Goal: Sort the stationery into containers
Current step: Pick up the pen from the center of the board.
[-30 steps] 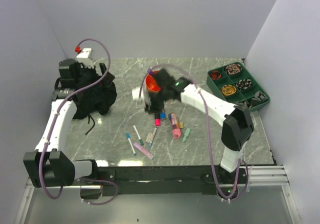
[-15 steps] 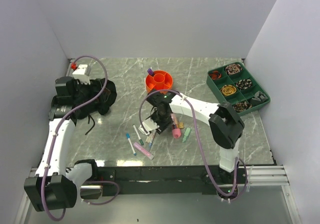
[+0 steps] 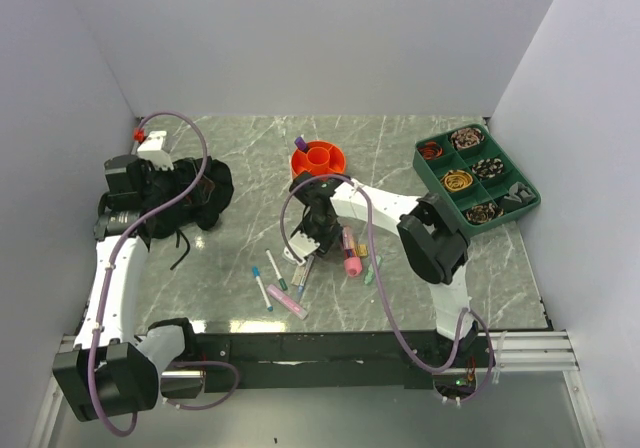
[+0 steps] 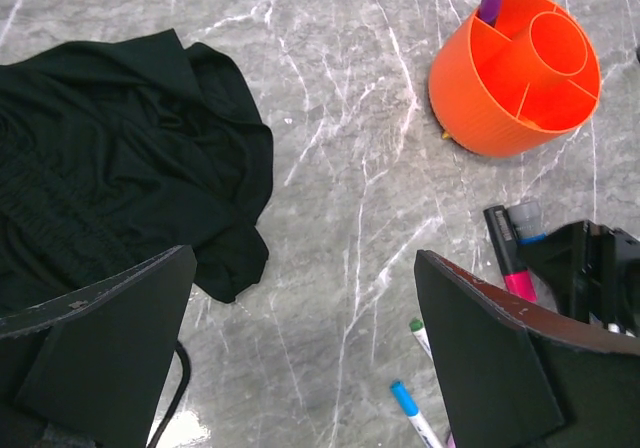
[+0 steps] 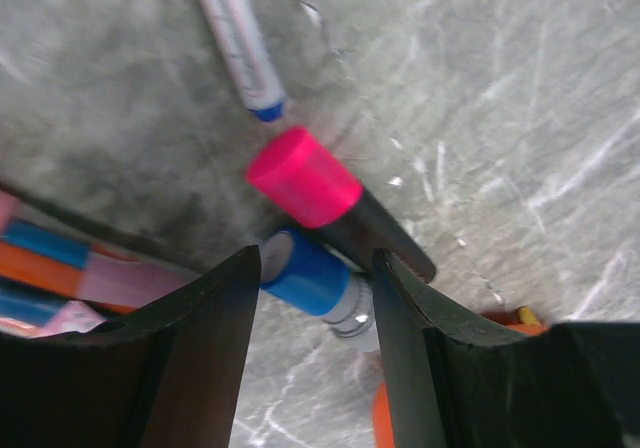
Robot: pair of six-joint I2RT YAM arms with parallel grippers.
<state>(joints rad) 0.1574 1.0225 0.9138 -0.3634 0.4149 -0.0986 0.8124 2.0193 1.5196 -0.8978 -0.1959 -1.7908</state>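
Right wrist view has the right gripper [image 5: 315, 260] swung down from the orange holder [image 4: 470, 108], now just in front of it, jaws apart either side of a blue-capped marker [image 5: 305, 273], a pink-capped marker [image 5: 303, 178] just beyond its tips, so the next pick looks lined up, nothing clamped yet.

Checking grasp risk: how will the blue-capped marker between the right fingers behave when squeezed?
The blue-capped marker looks round and smooth, so it may roll or slip. Plastic body, probably stiff. The pink-capped marker beside it may get nudged.
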